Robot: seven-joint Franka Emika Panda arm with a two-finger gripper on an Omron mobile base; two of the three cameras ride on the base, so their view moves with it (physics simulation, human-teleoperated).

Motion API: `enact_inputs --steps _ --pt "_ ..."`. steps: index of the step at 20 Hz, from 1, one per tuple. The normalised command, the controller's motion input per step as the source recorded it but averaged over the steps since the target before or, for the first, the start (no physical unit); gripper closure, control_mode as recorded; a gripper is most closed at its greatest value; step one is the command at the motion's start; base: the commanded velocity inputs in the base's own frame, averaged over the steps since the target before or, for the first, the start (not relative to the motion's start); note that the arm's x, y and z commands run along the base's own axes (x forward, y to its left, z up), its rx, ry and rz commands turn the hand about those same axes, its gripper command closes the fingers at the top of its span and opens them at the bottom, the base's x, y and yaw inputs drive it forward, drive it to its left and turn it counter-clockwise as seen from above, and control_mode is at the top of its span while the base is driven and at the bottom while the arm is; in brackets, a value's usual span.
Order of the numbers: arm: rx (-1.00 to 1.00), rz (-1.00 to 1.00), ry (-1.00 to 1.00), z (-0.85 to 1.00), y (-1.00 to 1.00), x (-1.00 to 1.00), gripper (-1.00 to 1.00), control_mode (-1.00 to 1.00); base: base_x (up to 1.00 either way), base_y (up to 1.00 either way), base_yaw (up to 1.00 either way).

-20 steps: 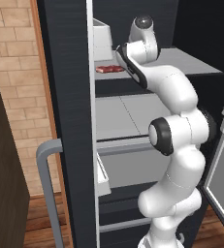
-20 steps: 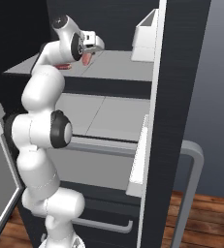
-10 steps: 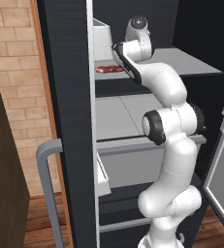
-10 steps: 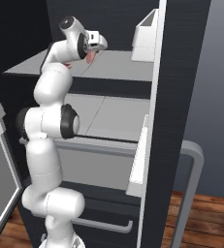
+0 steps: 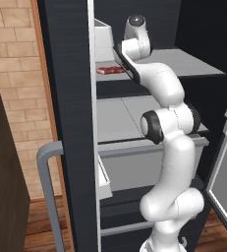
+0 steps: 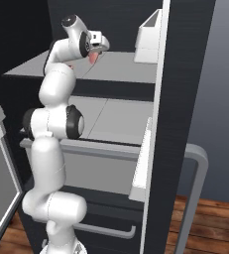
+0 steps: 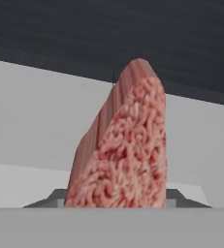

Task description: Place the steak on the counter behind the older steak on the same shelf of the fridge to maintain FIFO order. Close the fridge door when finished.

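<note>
Steak [image 7: 123, 150] is held clamped in the claw [image 6: 92, 55], jaws held wide apart by it, hanging above the top shelf [image 6: 121, 69] inside the fridge [image 5: 68, 98]. Not yet set down. Older steak [image 5: 110, 70] is seen lying near the shelf's front left. Left to do: steak placed behind it, claw released, door closed. Count: 2 steaks, 1 claw, 2 doors, both open.
</note>
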Motion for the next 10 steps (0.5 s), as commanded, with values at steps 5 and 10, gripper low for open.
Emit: enact_inputs --steps 5,10 --pt "0.0 0.0 -0.01 -0.25 0.05 0.1 -1.0 -1.0 0.0 0.0 0.0" --pt "0.0 0.0 -0.08 -0.02 0.0 0.0 -1.0 -1.0 0.0 0.0 0.0"
